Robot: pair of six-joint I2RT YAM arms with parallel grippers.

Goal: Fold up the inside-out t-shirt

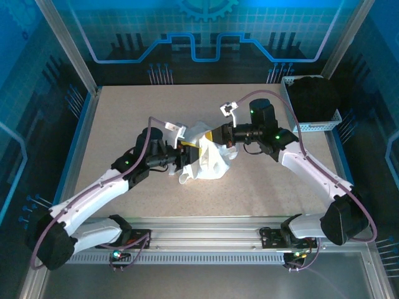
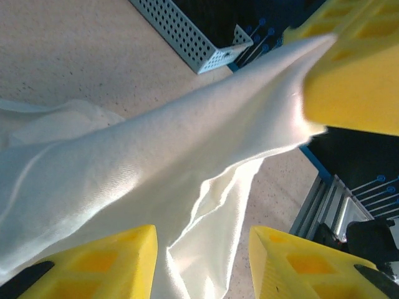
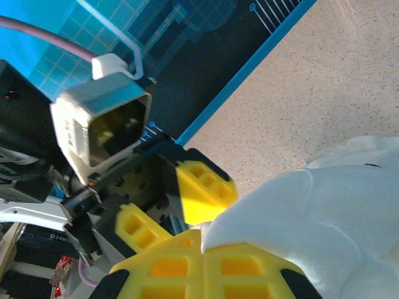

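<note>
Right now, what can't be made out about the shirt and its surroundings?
- Thin white cloth t-shirt: top view, bunched between the arms; sleeves and collar lost in folds.
- Same shirt, left wrist view: edges cut off by the frame.
- Black bundle in white perforated basket: top view, too dark to identify.

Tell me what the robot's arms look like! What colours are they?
Both the left arm and the right arm have smooth white shells with chunky black joints and tiny green lights. A thin purple cable loops along each. The left end effector and right end effector have bright yellow fingers with square hollows, like waffles.
</note>
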